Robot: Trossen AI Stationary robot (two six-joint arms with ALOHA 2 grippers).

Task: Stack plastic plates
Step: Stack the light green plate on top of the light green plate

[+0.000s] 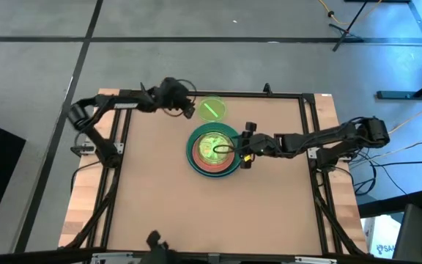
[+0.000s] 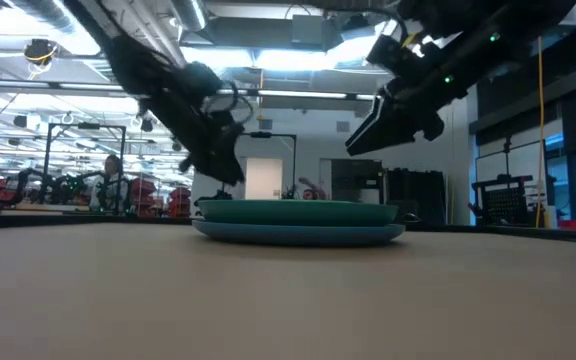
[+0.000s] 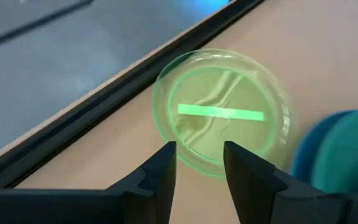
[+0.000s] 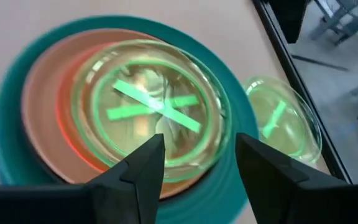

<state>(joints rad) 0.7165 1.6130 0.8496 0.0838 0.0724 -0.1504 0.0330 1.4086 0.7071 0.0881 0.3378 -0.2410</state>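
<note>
The stack of plates (image 1: 212,150) sits near the middle of the counter (image 1: 160,205): a blue plate (image 2: 298,233) at the bottom, a teal plate (image 4: 11,112) on it, then a peach plate (image 4: 48,93) with a pink-red rim showing at its edge, and green plates (image 4: 148,106) on top, their crossed bright stripes suggesting two nested together. The right gripper (image 1: 242,149) hangs just above the stack's right edge with its fingers (image 4: 145,171) spread and holding nothing. Beyond the stack, close to the counter's far rail (image 3: 73,118), one small green plate (image 1: 211,110) lies flat and alone, near the stack but not touching it. The left gripper (image 1: 187,110) is just beside this plate, its fingers (image 3: 160,174) spread, aligned with the near rim and not yet closed on it. The step in hand appears to be picking up this last plate. To do it well, lower one finger to counter level and slide it under the rim while the other comes over the top; the shallow, slick rim may slip out of a loose pinch. Lift clear before moving sideways, since the far rail is close. Keep the right gripper clear of the stack top, centre the plate over the green plates, and release it low so that it does not skid.
</note>
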